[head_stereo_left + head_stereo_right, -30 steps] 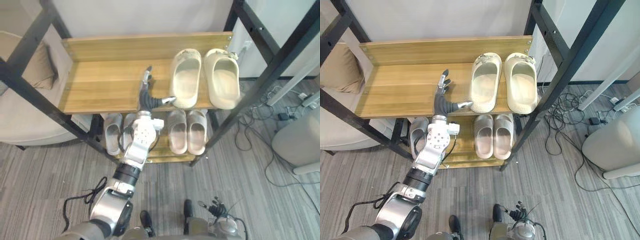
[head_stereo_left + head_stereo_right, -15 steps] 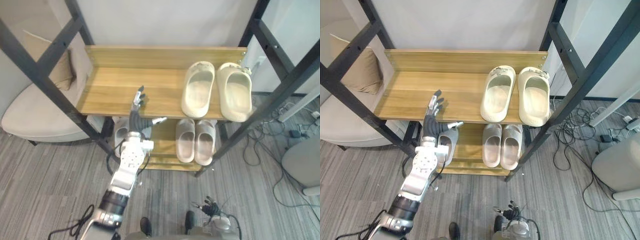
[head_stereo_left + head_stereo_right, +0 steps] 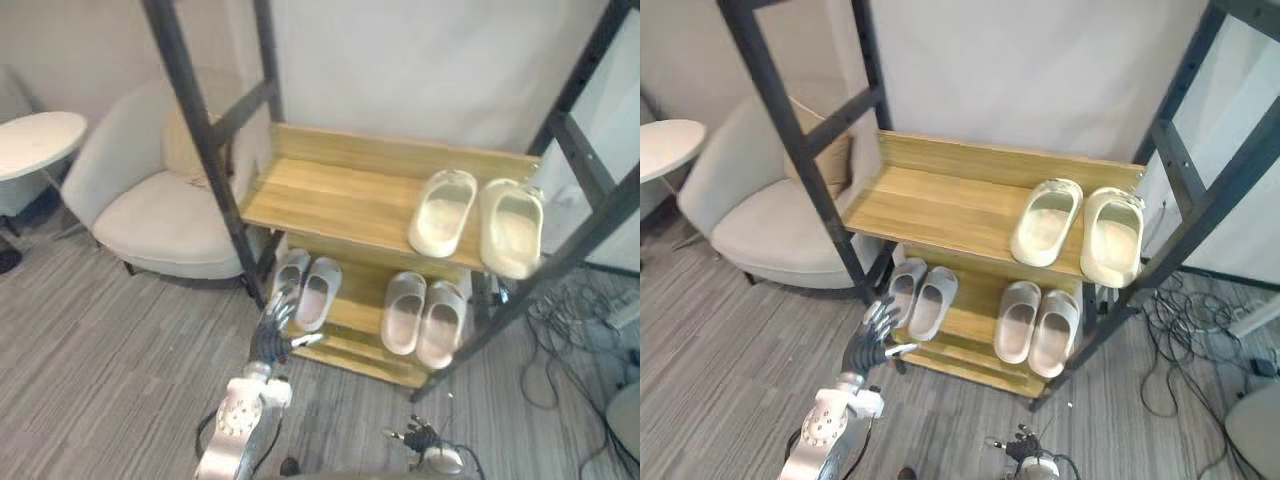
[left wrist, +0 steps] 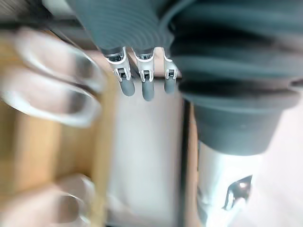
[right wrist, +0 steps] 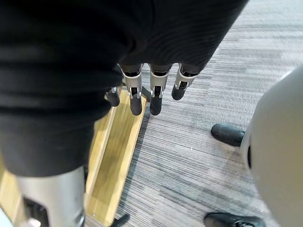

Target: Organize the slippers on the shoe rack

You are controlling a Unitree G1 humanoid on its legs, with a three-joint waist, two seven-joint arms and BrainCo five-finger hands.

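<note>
Shoe rack (image 3: 836,212), black frame, wooden shelves. Upper shelf (image 3: 940,210): cream slipper pair (image 3: 1047,222), side by side at right end. Lower shelf (image 3: 971,318): left grey pair (image 3: 932,300); right grey pair (image 3: 1018,320), apart.

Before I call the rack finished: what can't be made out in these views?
The slippers in the left wrist view: blurred; which pair cannot be told.
The right hand: tiny at the eye views' bottom edge; read its fingers in the right wrist view.
</note>
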